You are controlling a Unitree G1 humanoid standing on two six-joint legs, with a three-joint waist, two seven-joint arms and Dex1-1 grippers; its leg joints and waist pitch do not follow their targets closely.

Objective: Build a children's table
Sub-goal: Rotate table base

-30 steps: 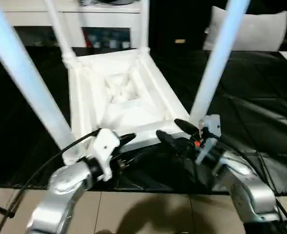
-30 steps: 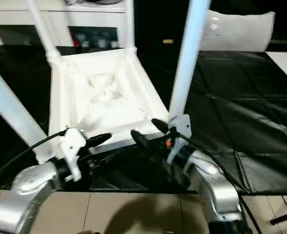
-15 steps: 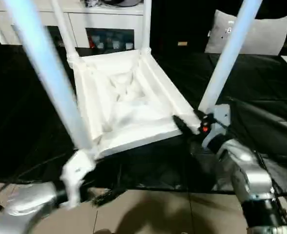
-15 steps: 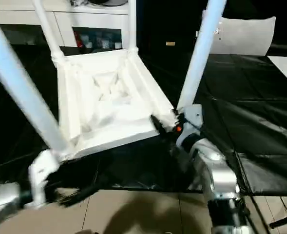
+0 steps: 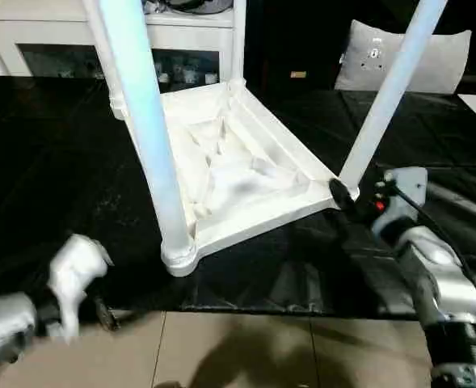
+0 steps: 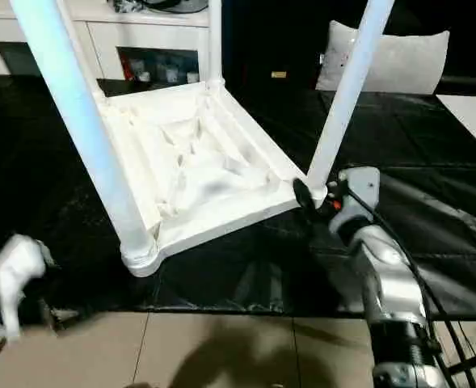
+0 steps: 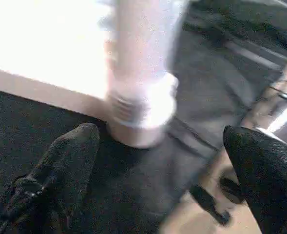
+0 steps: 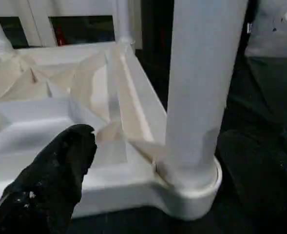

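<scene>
The children's table [image 5: 238,174] lay upside down on the black-covered table top [image 5: 52,153], ribbed underside up, with its legs standing in the corner sockets. The near-left leg [image 5: 145,121] and near-right leg [image 5: 387,89] rose toward the camera. The white cabinet [image 5: 52,32] stood behind, a grey cushion [image 5: 403,56] to its right. The right pincer [image 8: 148,161] stood wide open around the near-right leg's base (gripping nothing). The left pincer [image 7: 167,161] stood wide open, empty, near the near-left socket [image 7: 141,114].
</scene>
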